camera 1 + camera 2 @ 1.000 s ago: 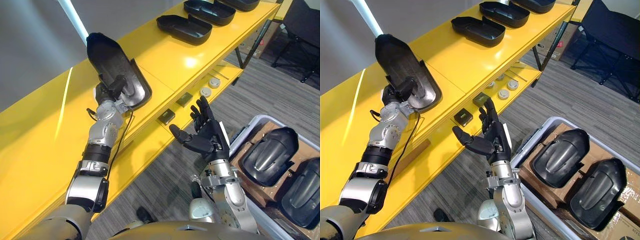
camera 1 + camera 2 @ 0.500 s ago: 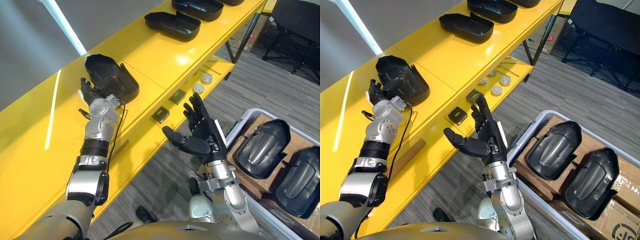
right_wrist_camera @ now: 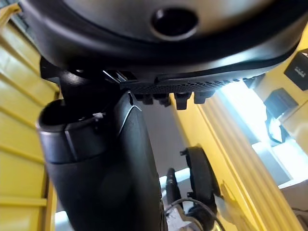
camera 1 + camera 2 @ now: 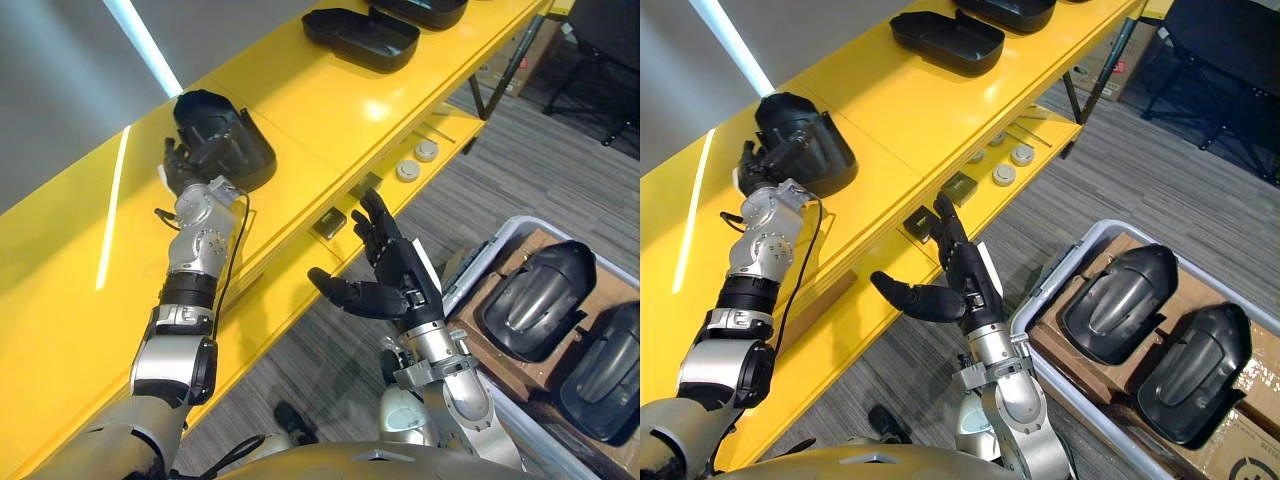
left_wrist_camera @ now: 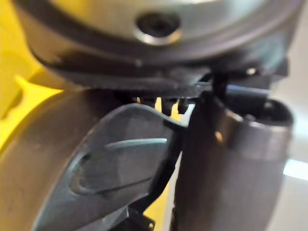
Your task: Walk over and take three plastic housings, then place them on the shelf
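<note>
My left hand (image 4: 183,170) touches the housing (image 4: 228,148) on the shelf (image 4: 330,110), fingers loose. My right hand (image 4: 395,282) is spread wide, holding nothing.

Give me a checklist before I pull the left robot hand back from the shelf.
1. Set-down: ok, the housing lies on the shelf, on its yellow top.
2. Release: ok, the left robot hand sits open at the housing's near end.
3. Spare hand: ok, the right robot hand is open, palm inward, holding nothing.
4. Spacing: ok, the next housing lies well apart along the shelf.
5. Supply: ok, two housings lie in the bin.
</note>
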Controlling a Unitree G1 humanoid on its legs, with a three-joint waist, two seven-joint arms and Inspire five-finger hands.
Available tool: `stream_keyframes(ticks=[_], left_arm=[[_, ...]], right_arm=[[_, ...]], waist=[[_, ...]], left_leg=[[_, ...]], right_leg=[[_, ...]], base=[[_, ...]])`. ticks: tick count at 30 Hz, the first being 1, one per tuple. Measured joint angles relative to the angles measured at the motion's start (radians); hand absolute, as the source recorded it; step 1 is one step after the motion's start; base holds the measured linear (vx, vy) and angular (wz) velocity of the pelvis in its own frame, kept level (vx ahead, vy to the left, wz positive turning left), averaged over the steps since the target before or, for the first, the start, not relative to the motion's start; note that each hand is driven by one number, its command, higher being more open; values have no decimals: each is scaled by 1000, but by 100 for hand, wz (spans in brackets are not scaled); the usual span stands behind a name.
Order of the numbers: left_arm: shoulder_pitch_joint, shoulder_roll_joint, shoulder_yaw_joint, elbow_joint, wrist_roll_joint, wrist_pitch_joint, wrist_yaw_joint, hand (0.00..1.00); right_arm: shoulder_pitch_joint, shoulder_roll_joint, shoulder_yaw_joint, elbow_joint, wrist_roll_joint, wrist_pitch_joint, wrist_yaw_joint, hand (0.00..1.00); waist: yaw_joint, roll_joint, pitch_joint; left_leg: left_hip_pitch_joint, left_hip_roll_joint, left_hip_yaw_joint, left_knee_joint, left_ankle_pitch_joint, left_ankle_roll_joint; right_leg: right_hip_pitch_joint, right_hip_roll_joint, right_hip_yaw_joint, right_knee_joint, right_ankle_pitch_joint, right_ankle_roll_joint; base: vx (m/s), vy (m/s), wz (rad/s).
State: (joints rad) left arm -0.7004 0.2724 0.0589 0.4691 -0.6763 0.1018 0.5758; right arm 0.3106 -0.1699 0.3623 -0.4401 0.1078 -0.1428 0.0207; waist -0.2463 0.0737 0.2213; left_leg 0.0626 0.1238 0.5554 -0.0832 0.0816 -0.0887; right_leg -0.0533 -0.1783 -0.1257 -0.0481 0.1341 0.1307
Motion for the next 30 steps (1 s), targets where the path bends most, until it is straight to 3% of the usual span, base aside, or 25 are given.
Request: stream_keyframes(ticks=[4,6,11,14,18,21,23,25,27,30], left_arm=[[41,45,-84,-153,103,99,-67,100],[52,96,-93,-214,139,146,-155,100],[123,188,-58,-311,188,189,-259,100],[174,203,-36,-316,433,234,-266,100],[245,236,64,-298,570,241,-239,100],[343,247,122,-361,565,149,-214,100],[435,231,135,-492,556,84,-222,100],[582,121,124,-723,487,-13,-255,100],[675,16,78,-813,443,-86,-298,100],[754,-54,2,-830,438,-125,-365,100]], right_arm=[[-141,-83,-54,13,-67,-3,-36,100],[-231,-106,-135,64,-62,-6,-96,100],[-330,-131,-258,150,-61,-8,-169,100],[-348,-152,-263,168,-61,-8,-169,100],[-347,-156,-267,176,-61,-2,-158,100],[-342,-169,-334,246,-63,1,-153,100],[-341,-170,-382,285,-42,5,-133,100],[-354,-170,-448,377,31,11,-114,100],[-404,-171,-478,481,89,23,-112,100],[-516,-185,-501,649,148,54,-85,100]], waist=[[15,0,0],[37,1,-1],[84,10,-7],[105,13,-9],[116,7,-15],[147,-13,-38],[161,-28,-51],[184,-48,-67],[197,-51,-74],[220,-48,-75]], left_leg=[[9,-7,-32,0,5,5],[19,-8,-58,0,8,6],[16,-9,-101,0,19,9],[15,-8,-124,0,25,8],[11,-9,-150,-1,30,8],[6,-11,-175,-1,31,9],[-6,-13,-194,0,35,10],[-15,-23,-230,0,39,15],[-15,-33,-254,0,43,20],[-16,-40,-277,-2,51,24]], right_leg=[[32,-9,-32,-5,-1,0],[58,-12,-55,-5,-4,1],[84,-14,-97,-8,-9,0],[98,-14,-122,-10,-11,-2],[118,-13,-147,-23,-11,-2],[133,-15,-174,-28,-13,-4],[133,-16,-189,-28,-14,-4],[148,-25,-227,-28,-18,0],[163,-34,-248,-26,-20,3],[177,-41,-271,-22,-25,8]], base=[[-28,-12,23],[-33,-9,28],[-32,-13,25],[-10,-3,21],[-1,-2,20],[15,2,24],[18,6,30],[26,22,46],[-8,45,38],[-87,52,26]])
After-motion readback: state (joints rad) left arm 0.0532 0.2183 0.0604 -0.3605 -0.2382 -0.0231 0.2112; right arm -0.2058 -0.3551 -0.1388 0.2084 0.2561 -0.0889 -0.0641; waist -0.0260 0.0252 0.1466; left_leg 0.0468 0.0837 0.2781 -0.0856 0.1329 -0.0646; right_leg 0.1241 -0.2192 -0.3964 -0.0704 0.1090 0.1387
